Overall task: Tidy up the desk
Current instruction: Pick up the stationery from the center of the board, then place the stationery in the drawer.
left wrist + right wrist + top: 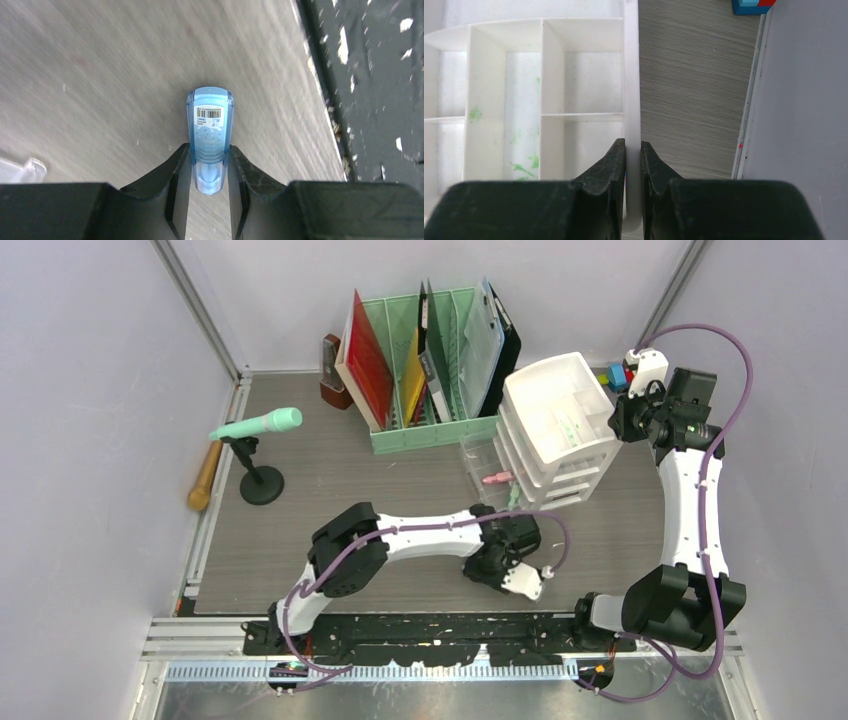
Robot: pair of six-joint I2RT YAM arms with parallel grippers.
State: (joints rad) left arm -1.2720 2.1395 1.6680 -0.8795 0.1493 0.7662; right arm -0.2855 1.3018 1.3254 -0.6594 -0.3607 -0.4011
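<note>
Two clamped: left pincer [209, 150] on barcode-labelled blue case [210, 120], print illegible; right pincer [633, 145] on drawer wall [631, 75].

Matt wood-grain desk [330, 465], smooth plastic drawers [545, 462]

My left arm [420, 532], right arm [690, 500]: white shells, black joints, purple cable [735, 370] looping along each. My left hand [209, 149], right hand [633, 143]: matte black wedge fingers. Black bases [430, 635] at 6 o'clock.
</note>
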